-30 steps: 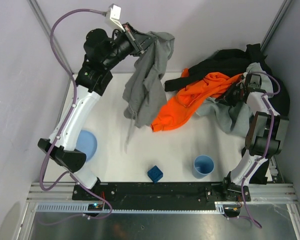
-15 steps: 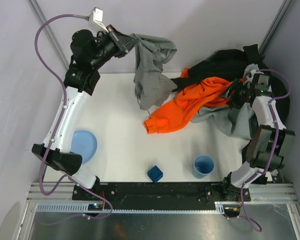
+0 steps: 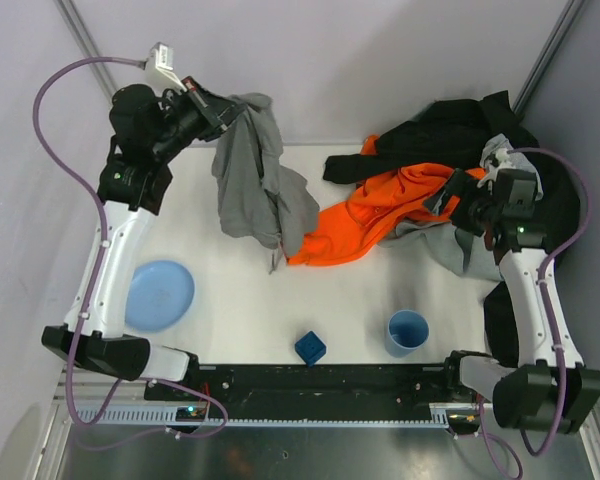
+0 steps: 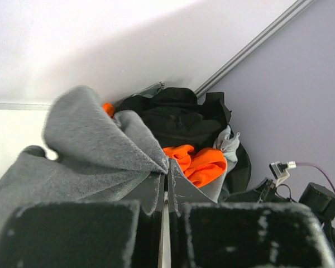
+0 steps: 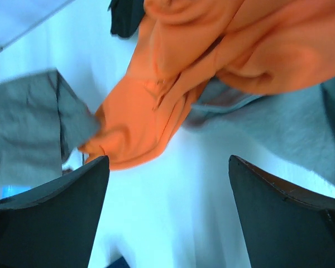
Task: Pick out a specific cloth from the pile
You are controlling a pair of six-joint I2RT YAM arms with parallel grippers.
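The grey cloth [image 3: 255, 185] hangs from my left gripper [image 3: 215, 108], which is shut on its upper edge above the table's back left. Its lower end hangs clear of the white table beside the orange garment [image 3: 380, 205]. In the left wrist view the cloth [image 4: 95, 151] bunches over the shut left gripper [image 4: 167, 167]. The pile [image 3: 450, 125], black, orange and some grey fabric, lies at the back right. My right gripper [image 3: 448, 195] hovers over the pile's near edge. In the right wrist view the right gripper [image 5: 167, 162] is open with nothing in it, above bare table below the orange garment [image 5: 212, 61].
A blue plate [image 3: 160, 295] lies at the left of the table. A blue cup [image 3: 407, 332] and a small blue cube [image 3: 310, 347] stand near the front edge. Purple-grey walls close in the back and both sides.
My left arm has swung left, carrying the grey cloth away from the pile. The right gripper has opened, let go of the pile's fabric and risen off it.
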